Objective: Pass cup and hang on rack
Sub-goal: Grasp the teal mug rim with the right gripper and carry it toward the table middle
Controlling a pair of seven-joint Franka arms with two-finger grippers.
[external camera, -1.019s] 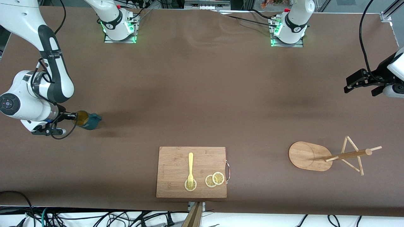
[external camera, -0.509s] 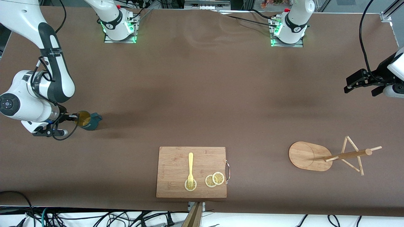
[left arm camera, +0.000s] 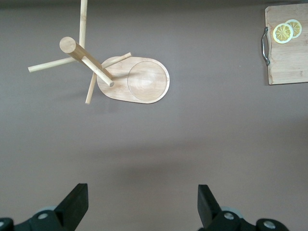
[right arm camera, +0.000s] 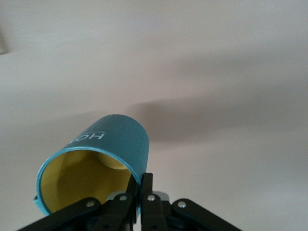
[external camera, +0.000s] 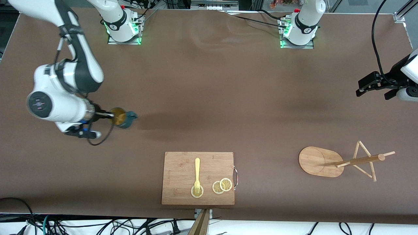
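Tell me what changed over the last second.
The right tool, shut on the cup's rim, carried it toward the table's middle, away from the right arm's end. The left tool stayed open, waiting above the table near the rack. The rack, the cutting board, fork and lemon slices stayed put.

Cutting board [external camera: 183,169] holds fork [external camera: 197,174], 3 lemon slices [external camera: 222,185].

The right gripper [external camera: 109,115] hangs over the counter at the right arm's end, jaws clamped on a cup's [external camera: 123,118] rim; the left gripper [external camera: 362,87] waits at the left arm's end, jaws wide apart.
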